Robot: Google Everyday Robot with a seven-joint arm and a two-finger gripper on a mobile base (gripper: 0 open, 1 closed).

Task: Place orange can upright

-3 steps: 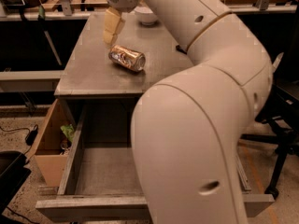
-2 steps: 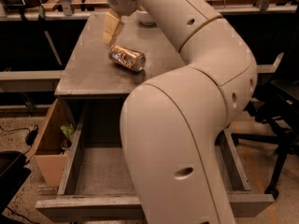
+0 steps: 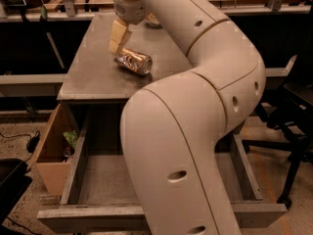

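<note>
The orange can point(image 3: 133, 61) lies on its side on the grey table top point(image 3: 93, 77), its shiny silver end facing the front right. My gripper point(image 3: 118, 37) hangs from the big white arm point(image 3: 205, 58) just above and behind the can's left end, very close to it. I cannot tell whether it touches the can. The can is not held.
A white bowl point(image 3: 152, 19) sits at the back of the table, mostly hidden by the arm. Below the table an open grey drawer point(image 3: 98, 180) juts toward me. A cardboard box point(image 3: 49, 155) holding something green stands at the left. A dark chair point(image 3: 293, 111) is at the right.
The arm's elbow and lower link have swung across the view. The gripper stays over the can's left end, and the can has not moved.
</note>
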